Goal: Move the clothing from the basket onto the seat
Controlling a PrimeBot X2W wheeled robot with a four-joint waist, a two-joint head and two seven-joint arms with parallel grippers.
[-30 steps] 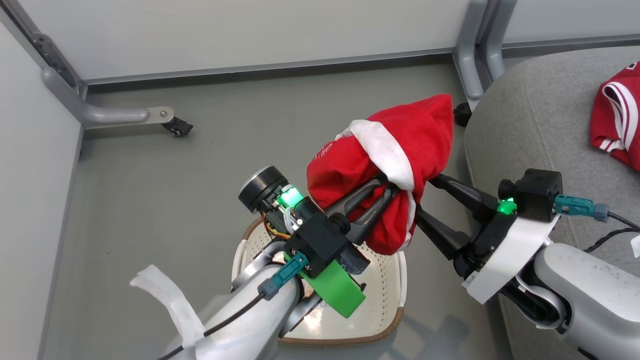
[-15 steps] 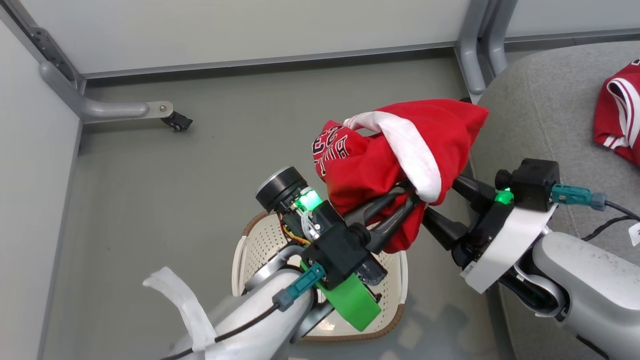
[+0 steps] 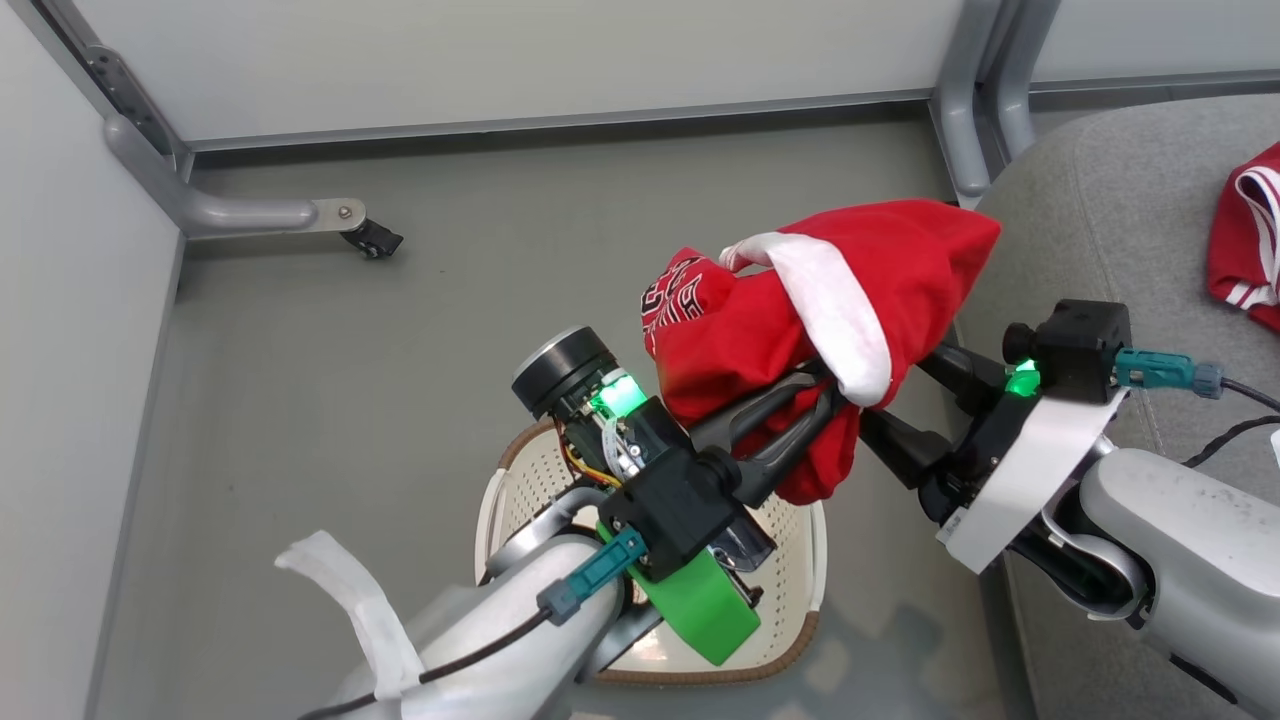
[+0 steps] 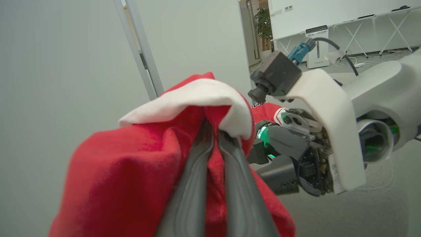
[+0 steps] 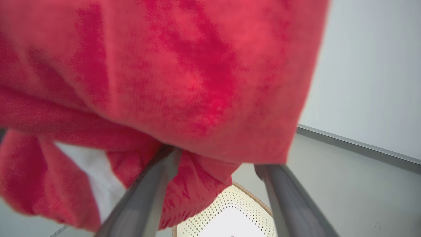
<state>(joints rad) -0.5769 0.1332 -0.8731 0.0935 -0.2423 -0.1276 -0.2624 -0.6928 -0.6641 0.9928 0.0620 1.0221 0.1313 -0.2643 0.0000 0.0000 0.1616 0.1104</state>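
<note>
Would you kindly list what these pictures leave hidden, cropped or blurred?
- Head view: tips of the right gripper, behind the held garment.
- Head view: the held garment's lettering, folded over.
- Head view: inside the basket, largely covered by the left arm.
- Head view: the second garment on the seat, cut by the right edge.
- Right wrist view: the held garment, blurred, near the lens.

Open floor (image 3: pixel 380 420) runs left of the basket (image 3: pixel 805 560) to the wall panels (image 3: pixel 500 60). Toward the seat (image 3: pixel 1100 230) it is tight: the red garment (image 3: pixel 760 340) pinched in the left gripper (image 3: pixel 828 385) hangs over the right gripper (image 3: pixel 905 405), its fingers spread. A grey post (image 3: pixel 958 120) stands by the seat's far corner; a second garment (image 3: pixel 1245 240) lies further right.
</note>
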